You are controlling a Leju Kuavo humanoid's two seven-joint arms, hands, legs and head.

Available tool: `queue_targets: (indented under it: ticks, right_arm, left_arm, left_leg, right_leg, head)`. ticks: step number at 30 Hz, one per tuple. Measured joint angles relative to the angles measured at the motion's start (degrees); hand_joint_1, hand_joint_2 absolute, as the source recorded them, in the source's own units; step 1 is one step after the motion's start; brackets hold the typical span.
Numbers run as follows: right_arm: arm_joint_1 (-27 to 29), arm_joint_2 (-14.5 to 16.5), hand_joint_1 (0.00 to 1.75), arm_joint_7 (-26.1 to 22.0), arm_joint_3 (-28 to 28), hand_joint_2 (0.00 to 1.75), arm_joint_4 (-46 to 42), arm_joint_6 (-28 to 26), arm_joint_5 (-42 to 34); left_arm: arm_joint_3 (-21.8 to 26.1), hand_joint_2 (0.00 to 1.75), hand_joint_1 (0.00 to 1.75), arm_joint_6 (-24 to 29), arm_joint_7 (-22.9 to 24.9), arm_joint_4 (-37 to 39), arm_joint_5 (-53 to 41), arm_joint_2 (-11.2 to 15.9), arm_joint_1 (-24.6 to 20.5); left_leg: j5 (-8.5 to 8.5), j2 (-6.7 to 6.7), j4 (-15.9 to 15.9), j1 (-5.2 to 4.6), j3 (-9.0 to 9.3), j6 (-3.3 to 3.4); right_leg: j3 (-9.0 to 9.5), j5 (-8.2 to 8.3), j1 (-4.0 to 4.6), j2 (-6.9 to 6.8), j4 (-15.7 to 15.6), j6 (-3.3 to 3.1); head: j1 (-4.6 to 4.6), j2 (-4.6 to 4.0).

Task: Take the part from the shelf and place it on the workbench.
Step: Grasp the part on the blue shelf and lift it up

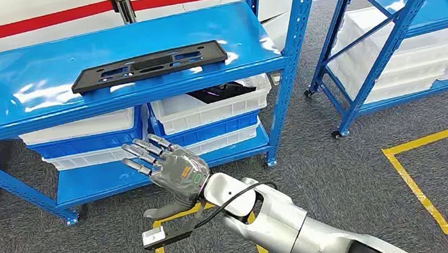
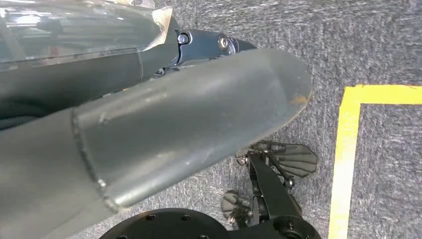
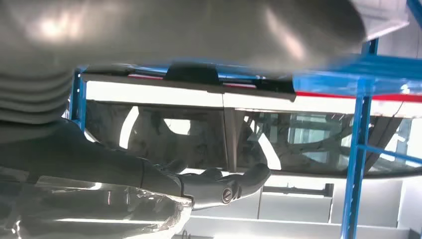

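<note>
The long flat black plastic part (image 1: 149, 65), pierced with slots and holes, lies on the top board of the blue steel shelf (image 1: 25, 99), about mid-width and a little nearer the front edge than the back, its length running along that edge and slightly skewed. It has not been taken: the right hand (image 1: 168, 165) is raised in front of the shelf, above the level of the top board and well apart from the part, released, with its fingers (image 1: 140, 151) spread and pointing toward the shelf. The step in hand appears to be the reach. To do it well the hand should probably stay above the front edge while moving in, so the fingers do not strike the board, then close on the near long side of the part around its middle, since a thin, long piece gripped toward one end would likely tip. White plastic bins (image 1: 206, 106) sit on the lower level. The left hand (image 2: 149, 144) is released; it hangs over grey carpet.
</note>
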Motion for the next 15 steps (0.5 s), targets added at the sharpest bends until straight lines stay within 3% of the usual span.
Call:
queue_targets:
  ticks: [2, 4, 6, 7, 11, 15]
  right_arm:
    - [0.0, -0.1, 0.00, -0.1, 0.0, 1.75, 0.0, 0.0, 0.0]
    - [-0.2, -0.1, 0.00, -0.2, 0.2, 1.75, 0.1, 0.0, 0.0]
    - [-0.4, -0.1, 0.00, -0.3, 0.3, 1.75, 0.1, 0.0, -0.1]
    - [-0.4, 0.0, 0.00, -0.3, 0.4, 1.75, 0.1, 0.0, -0.1]
    - [-0.7, 0.5, 0.00, -0.3, 0.5, 1.75, 0.1, 0.1, -0.2]
    - [-0.7, 0.7, 0.00, -0.3, 0.6, 1.75, 0.2, 0.1, -0.3]
  left_arm:
    - [0.0, 0.00, 0.00, 0.0, 0.0, 0.0, 0.0, 0.0, 0.0]
    - [0.0, 0.00, 0.00, -0.1, 0.0, 0.0, 0.0, 0.0, 0.0]
    - [0.0, 0.00, 0.00, -0.2, -0.1, 0.0, -0.1, -0.1, 0.0]
    - [0.0, 0.00, 0.00, -0.2, -0.2, 0.0, -0.1, -0.1, 0.0]
    - [0.0, 0.00, 0.00, -0.2, -0.5, 0.0, -0.2, 0.1, 0.1]
    - [0.0, 0.00, 0.00, -0.1, -0.6, 0.0, -0.2, 0.2, 0.1]
  left_leg:
    - [-0.01, -0.33, 0.0, 0.00, 0.04, -0.02]
    - [-0.09, -1.03, 0.1, 0.00, 0.13, -0.19]
    - [-0.31, -1.66, 0.5, -0.22, 0.05, -0.69]
    - [-0.38, -1.86, 0.6, -0.26, -0.04, -1.01]
    - [-1.39, -1.55, 2.1, 0.06, -0.77, -2.35]
    - [-7.39, 0.07, 14.6, 0.42, -6.92, -3.37]
  right_leg:
    - [1.12, 1.24, -0.03, 0.00, -2.3, 0.48]
    - [4.88, 4.37, -0.19, 0.31, -9.8, 1.27]
    - [8.28, 6.65, -0.24, 0.74, -16.4, 1.28]
    - [8.92, 7.03, -0.19, 0.85, -17.7, 1.05]
    - [9.11, 7.43, -0.50, 0.26, -18.0, -0.33]
    - [9.32, 7.36, -0.43, -0.68, -18.1, -1.33]
  head:
    - [0.00, 0.00]
    - [0.01, 0.00]
    - [-0.02, 0.00]
    - [-0.03, 0.00]
    - [-0.16, 0.00]
    - [-0.40, 0.00]
